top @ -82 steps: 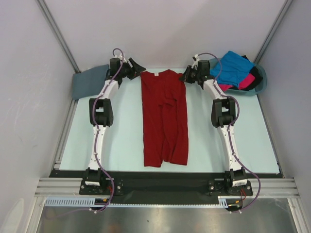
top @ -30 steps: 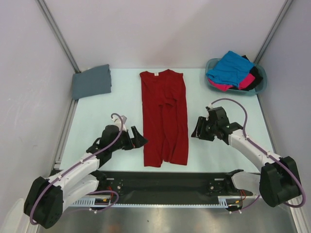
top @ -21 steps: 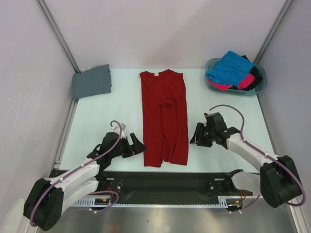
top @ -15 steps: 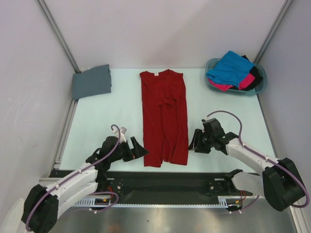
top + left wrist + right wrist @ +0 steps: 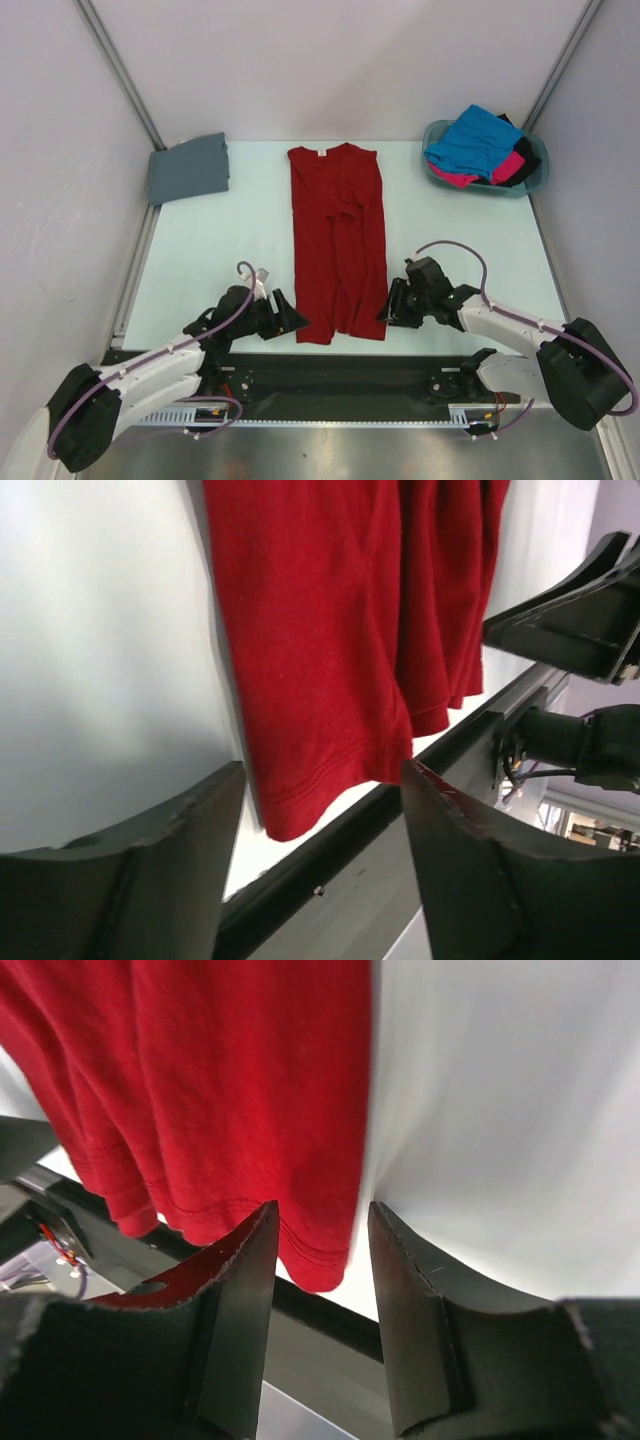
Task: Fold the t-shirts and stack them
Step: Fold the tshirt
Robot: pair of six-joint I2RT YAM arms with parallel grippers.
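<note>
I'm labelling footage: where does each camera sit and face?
Top external: overhead, near side, looking down at the table; left gripper and right gripper show.
Left wrist: low, facing the red t-shirt's near-left corner; its fingers show.
Right wrist: same at the near-right corner; its fingers show.
Shared: both wrist views show its hem.

Setup was a pale mint flat tabletop (image 5: 200, 260) boxed in by plain lavender-grey wall panels (image 5: 330, 60), silver aluminium corner struts (image 5: 120, 75), brushed steel sheet (image 5: 340, 450) up front. Soft, even light.

Hem corner of red t-shirt (image 5: 200, 1080) between parted fingers (image 5: 238, 1305) of right hand (image 5: 322, 1212)
</note>
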